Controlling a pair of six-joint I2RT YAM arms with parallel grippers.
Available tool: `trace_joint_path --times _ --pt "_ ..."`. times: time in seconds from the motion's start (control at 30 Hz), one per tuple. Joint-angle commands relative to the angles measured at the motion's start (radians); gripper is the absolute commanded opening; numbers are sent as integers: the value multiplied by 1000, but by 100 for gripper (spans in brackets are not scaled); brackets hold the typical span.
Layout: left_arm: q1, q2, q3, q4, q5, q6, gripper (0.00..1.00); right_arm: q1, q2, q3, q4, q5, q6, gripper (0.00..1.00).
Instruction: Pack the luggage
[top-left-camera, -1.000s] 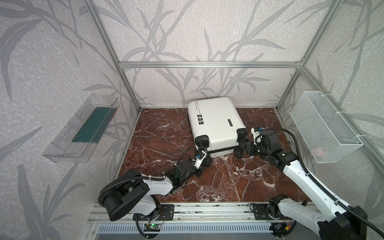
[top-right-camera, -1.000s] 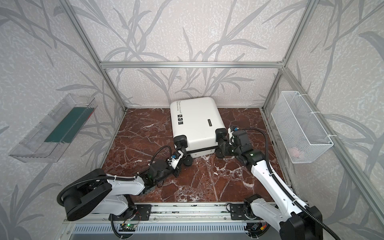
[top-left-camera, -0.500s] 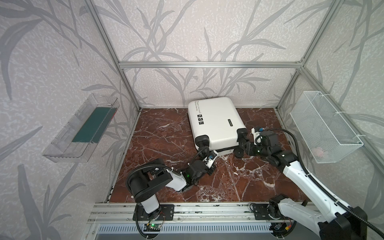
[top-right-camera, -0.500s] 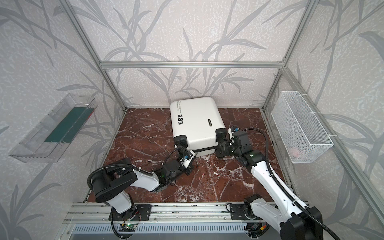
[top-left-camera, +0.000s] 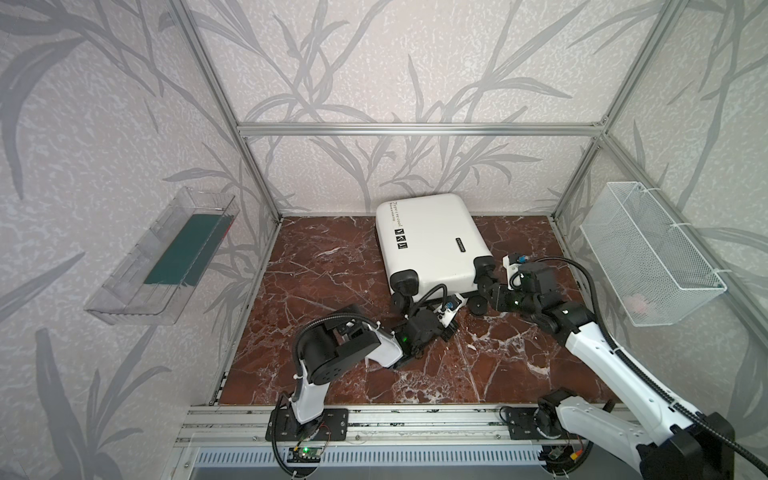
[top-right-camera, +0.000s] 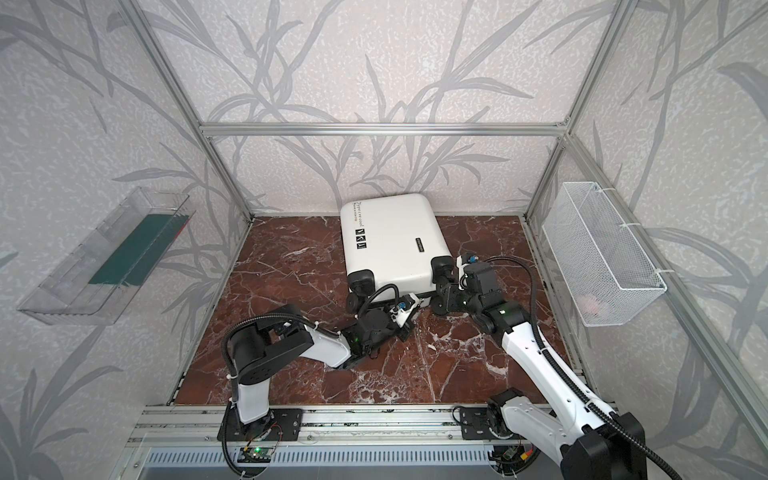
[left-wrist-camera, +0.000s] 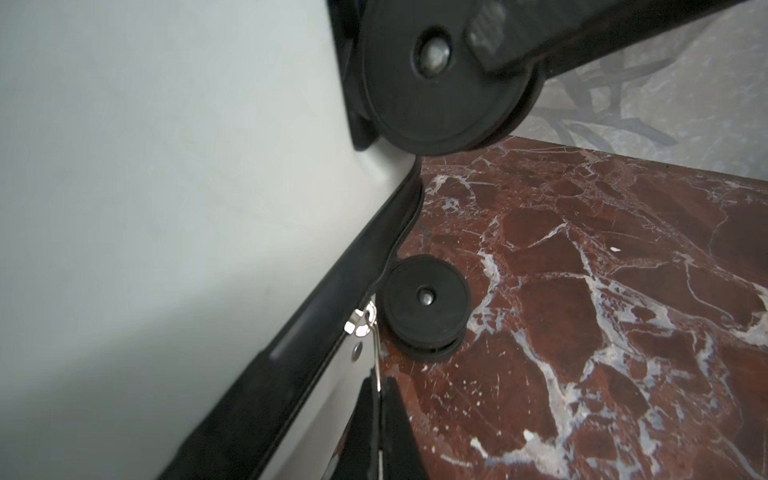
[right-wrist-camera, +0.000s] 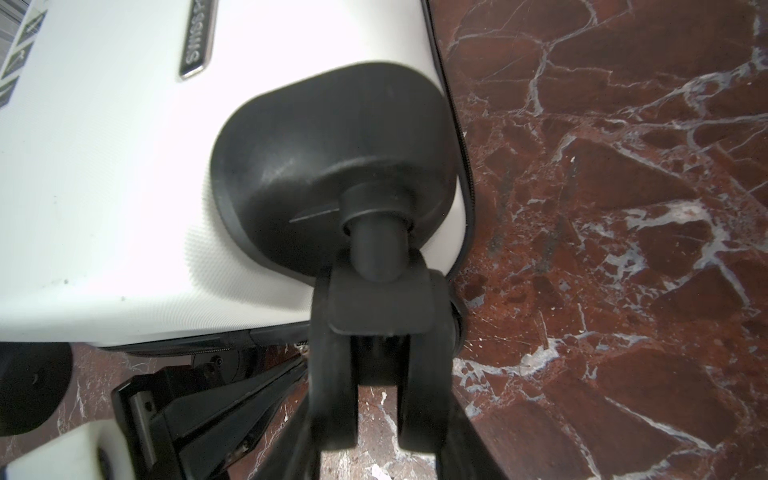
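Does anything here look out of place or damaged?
Nothing looks spilled or damaged. The luggage lies flat and closed, slanted to the back wall. The left gripper pinches its zipper pull; the right gripper clamps a wheel.

A red-brown marble-patterned tabletop (top-left-camera: 332, 266), veined in white, is lying inside an aluminium frame (top-left-camera: 415, 129) whose panels are wearing grey leaf-print wallpaper (top-left-camera: 374, 62). On the left wall a clear plastic bin (top-left-camera: 124, 286) is hanging tilted, carrying a flat dark green item (top-left-camera: 183, 253) along its length. On the right wall a white wire mesh basket (top-left-camera: 623, 232) is hanging, holding something small and pale pink (top-left-camera: 636, 303) at its near end; what it is cannot be told. Along the front edge an aluminium rail (top-left-camera: 415, 419) is running, and below it a small circuit board (top-left-camera: 305, 451) is showing a green light.
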Motion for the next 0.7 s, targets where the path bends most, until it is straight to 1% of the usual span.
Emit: trace_joint_path --times 0.0,0.23,0.4,0.43,0.57,0.63,0.67 --pt "-74 43 99 40 214 20 0 46 17 8 43 -100 34 0" --pt "-75 126 190 71 191 -3 0 58 31 14 52 -96 42 0" --pt "-73 135 191 100 173 -4 0 61 39 18 52 -87 42 0" --pt "-73 132 185 103 172 -2 0 61 39 23 48 -79 39 3" --pt "-73 118 150 133 149 -4 0 40 36 57 27 -77 22 37" --pt "-72 108 132 147 142 -7 0 14 33 77 14 -94 15 47" --pt "-72 102 122 151 140 -8 0 -4 29 86 6 -99 14 49"
